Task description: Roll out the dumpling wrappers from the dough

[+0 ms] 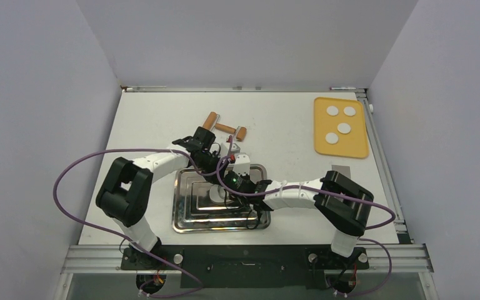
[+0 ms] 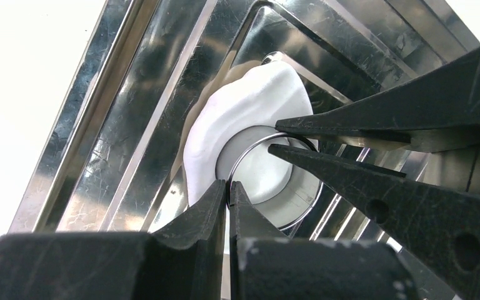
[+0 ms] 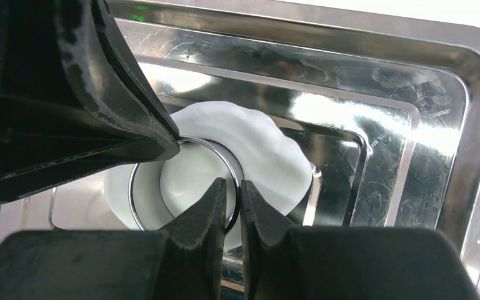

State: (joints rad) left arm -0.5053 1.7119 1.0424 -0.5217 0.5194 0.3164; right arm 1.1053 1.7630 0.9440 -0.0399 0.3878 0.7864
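A cutting step is judged to be in hand: a thin, round, steel ring cutter [image 3: 225, 159] is set down on the soft white dough sheet [image 2: 244, 100], which lies in the middle of the shiny stepped steel tray [image 1: 181, 206] at the near centre of the white counter [image 1: 150, 119].

The left pincer [image 2: 228, 187] is pressed together on the far part of the ring's rim, and the thin wall is pinched between its fingertips. The right pincer [image 3: 232, 187] is likewise closed on the rim at another point of the ring, so the ring cutter is held by both arms at once. A round of dough [image 3: 190, 175] is enclosed by the ring, just beyond the tips of each pincer, and the rest of the sheet spreads out around it, mostly on the far side.

Four finished dumpling wrappers [image 1: 344, 128], small flat white discs, are laid on the yellow rectangular board [image 1: 350, 147] at the far right, well apart from both pincers. A wooden rolling pin [image 1: 225, 128] lies just beyond the tray.

For the next move, an even downward press is probably called for, so that the round is cut cleanly. A level lift by both arms is then needed, or the thin rim may slip and the sheet may be dragged up.
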